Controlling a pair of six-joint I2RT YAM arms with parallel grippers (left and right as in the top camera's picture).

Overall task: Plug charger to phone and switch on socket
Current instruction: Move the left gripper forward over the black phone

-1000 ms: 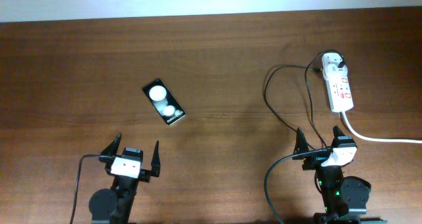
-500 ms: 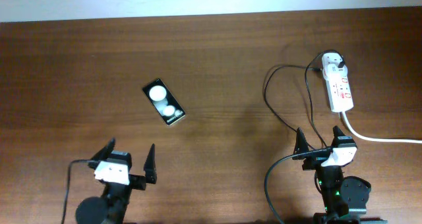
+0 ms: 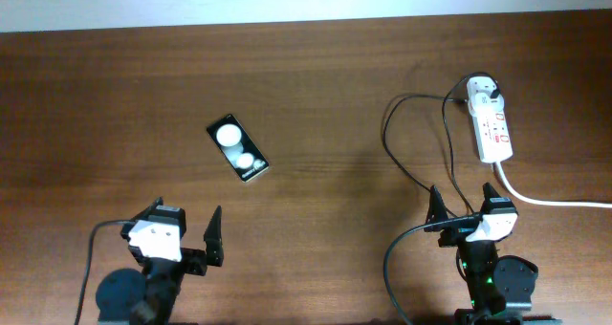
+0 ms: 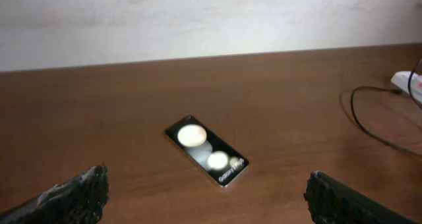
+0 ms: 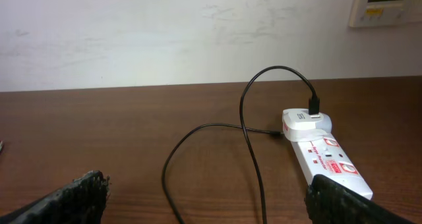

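Left tool, right tool jaws apart, empty; phone long axis diagonal, far-left to near-right.

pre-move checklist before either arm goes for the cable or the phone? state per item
1. Left gripper open and empty: ok.
2. Right gripper open and empty: ok.
3. Phone lying flat, nothing on or against it: ok.
4. White adapter seated in the power strip: ok, as far as it shows.
5. Charger cable plugged into the phone: not ok; its plug tip seems to lie beside the adapter.
6. Red switches on the strip, on or off: cannot tell.
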